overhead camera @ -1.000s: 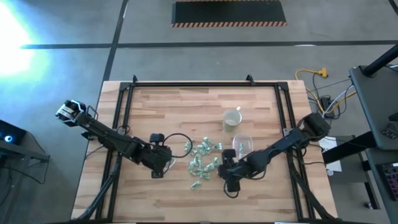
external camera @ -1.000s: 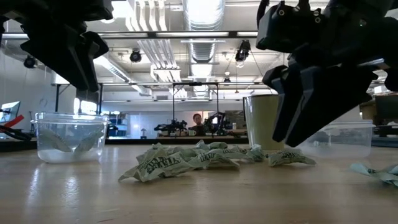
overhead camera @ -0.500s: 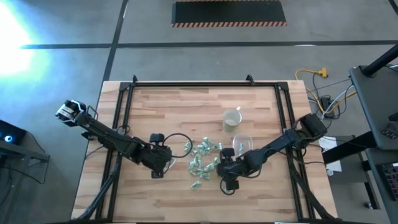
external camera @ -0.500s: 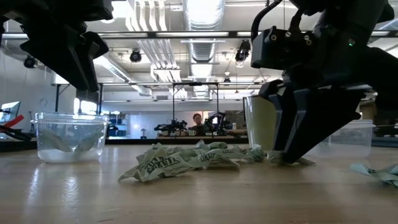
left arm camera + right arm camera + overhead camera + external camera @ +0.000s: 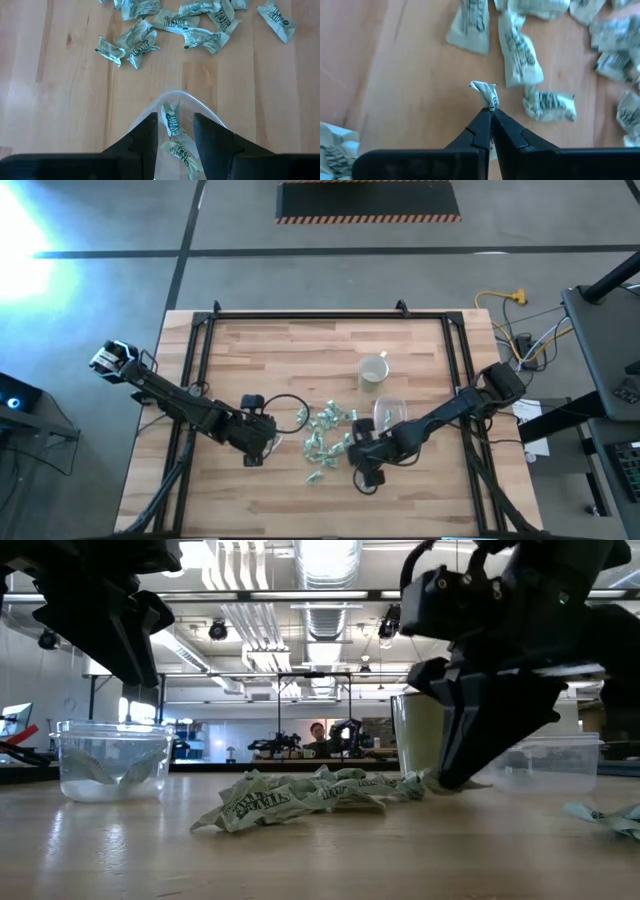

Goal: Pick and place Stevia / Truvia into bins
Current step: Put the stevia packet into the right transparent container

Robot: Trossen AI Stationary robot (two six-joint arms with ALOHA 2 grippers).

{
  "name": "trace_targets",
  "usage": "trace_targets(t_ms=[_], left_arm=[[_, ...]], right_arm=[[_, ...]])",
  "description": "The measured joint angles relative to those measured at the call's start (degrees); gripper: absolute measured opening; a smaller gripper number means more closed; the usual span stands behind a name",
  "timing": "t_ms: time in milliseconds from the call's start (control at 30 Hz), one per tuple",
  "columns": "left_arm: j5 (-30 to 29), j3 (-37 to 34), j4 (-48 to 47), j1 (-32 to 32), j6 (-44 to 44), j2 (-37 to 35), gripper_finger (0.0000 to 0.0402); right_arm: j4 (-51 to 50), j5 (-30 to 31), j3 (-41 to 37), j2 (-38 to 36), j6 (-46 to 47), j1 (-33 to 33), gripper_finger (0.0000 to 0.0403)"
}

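Note:
Pale green and white Stevia packets lie in a loose, crumpled pile mid-table. My right gripper is at the pile's right side, shut on one packet. My left gripper hangs open over the round clear bin, which holds a few packets. The rounded-rectangular bin stands right of the pile. In the low view the round bin is at the left and my right gripper reaches down to the pile's edge. My right gripper pinches a packet across its middle between its two fingertips. The fingers slant steeply down from the table's right side. One end of the packet sticks out beyond the tips and the other shows on the near side of the fingers. Whether it is clear of the tabletop I cannot tell.
A pale cream mug stands behind the rectangular bin. One stray packet lies apart near the front right. Black frame rails run along the table's left, right and far edges. Bare wood lies in front of the pile.
My right gripper has sunk onto the packet at the pile's right edge, rolled slightly, and shut on it; its fingers stood apart a second ago. That packet is now crumpled up between the fingertips.

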Motion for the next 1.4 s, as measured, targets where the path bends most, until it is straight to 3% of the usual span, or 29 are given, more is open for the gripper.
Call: trace_targets(t_ms=[300,500,800,1033,1400], left_arm=[[0.0,0.0,0.0,0.0,0.0,0.0,0.0107],[0.0,0.0,0.1,0.0,0.0,0.0,0.0107],[0.0,0.0,0.6,0.0,0.0,0.0,0.0107],[0.0,0.0,1.5,0.0,0.2,0.0,0.0107],[0.0,-0.1,1.7,0.0,0.2,0.0,0.0107]], right_arm=[[-6.6,0.9,4.4,-1.7,-1.3,1.7,0.0009],[-16.5,9.6,8.0,-2.5,2.4,3.9,0.0009],[-31.9,18.4,8.7,-3.9,15.9,6.2,0.0009],[-40.4,20.2,7.1,-4.1,25.1,6.1,0.0009],[-41.9,21.4,4.5,-4.1,31.7,6.1,0.0012]])
